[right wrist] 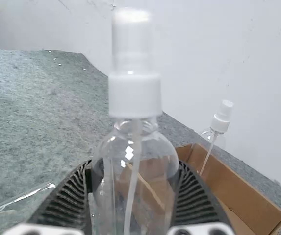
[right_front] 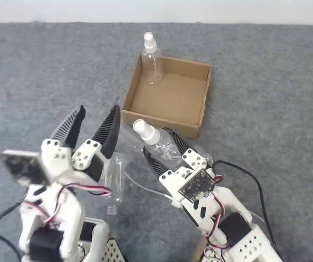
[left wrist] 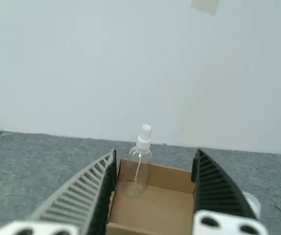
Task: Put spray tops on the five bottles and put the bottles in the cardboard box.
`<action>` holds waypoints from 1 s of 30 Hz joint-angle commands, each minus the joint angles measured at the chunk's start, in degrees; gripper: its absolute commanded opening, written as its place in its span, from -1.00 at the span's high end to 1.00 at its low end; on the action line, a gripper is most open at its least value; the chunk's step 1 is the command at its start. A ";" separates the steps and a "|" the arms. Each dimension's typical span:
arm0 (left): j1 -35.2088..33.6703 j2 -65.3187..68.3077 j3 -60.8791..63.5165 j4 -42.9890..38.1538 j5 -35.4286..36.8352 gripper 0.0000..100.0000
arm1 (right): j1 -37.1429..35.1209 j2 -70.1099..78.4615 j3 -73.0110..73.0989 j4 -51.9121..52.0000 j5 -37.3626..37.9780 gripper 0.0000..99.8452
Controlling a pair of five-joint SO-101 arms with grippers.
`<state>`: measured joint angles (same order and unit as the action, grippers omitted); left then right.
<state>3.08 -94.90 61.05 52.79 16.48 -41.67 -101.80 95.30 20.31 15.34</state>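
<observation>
Two sets of jaws differ: our right jaws clamp a clear plastic bottle with white spray top (right_front: 164,148), top uppermost, just short of the brown cardboard box (right_front: 172,98), which lies straight ahead over its near wall; our left jaws gape empty alongside.

High view: down over table (right_front: 265,82). Wrist views: low, facing wall (left wrist: 130,58), both catching cardboard box (left wrist: 172,178), standing bottle (left wrist: 139,161).
</observation>
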 commanded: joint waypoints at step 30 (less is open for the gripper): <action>9.23 -0.09 13.05 -4.40 0.00 0.54 | 0.40 -2.07 1.14 0.22 0.44 0.99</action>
<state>10.37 -94.55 74.77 47.60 17.19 -41.67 -101.80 95.30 20.31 15.34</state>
